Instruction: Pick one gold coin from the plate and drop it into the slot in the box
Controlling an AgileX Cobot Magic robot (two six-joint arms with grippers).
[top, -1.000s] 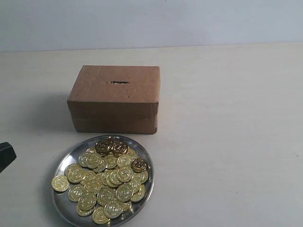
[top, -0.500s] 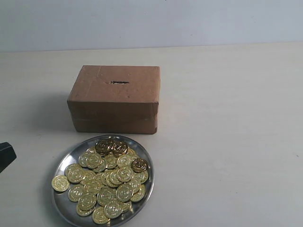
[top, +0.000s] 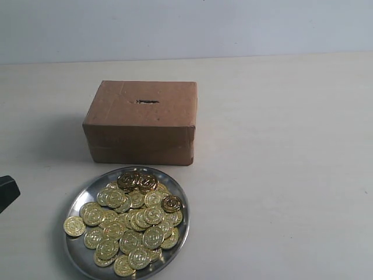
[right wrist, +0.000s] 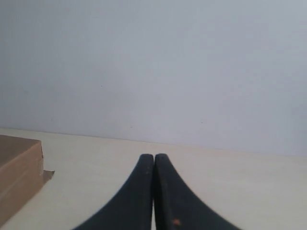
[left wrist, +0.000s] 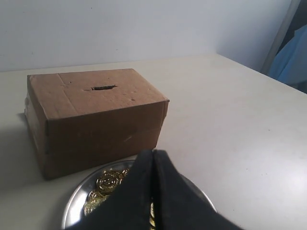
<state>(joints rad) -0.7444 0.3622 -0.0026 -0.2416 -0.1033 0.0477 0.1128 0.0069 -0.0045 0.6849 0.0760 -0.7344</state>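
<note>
A brown cardboard box [top: 140,119] stands on the pale counter [top: 280,175], in front of a plain light wall [top: 186,26]. In its top face, a little toward the far edge, is the slot [top: 147,102], a short dark slit with ragged edges. Just in front of the box, close to it but not touching, lies the round silver plate [top: 80,198]. It is heaped with gold coins [top: 137,224] that overlap in a loose pile, too jumbled to count. 1 coin [top: 74,226] lies on the rim at the plate's left side, partly over the edge. A few darker coins [top: 127,181] sit at the far side of the pile, nearest the box. The left gripper [left wrist: 153,152] has its 2 black fingers pressed together, closed and empty. In its wrist view the fingers overlap the near part of the plate, with the box and its slot beyond them. The right gripper [right wrist: 153,155] is likewise closed and empty, its fingers touching along their length. Its wrist view shows bare counter ahead, a corner of the box off to one side and the wall behind. In the exterior view only a small black piece [top: 7,191] shows at the left edge, beside the plate and apart from it. I cannot tell from that view which part of the arm it is. The right half of the counter in that view lies bare.
</note>
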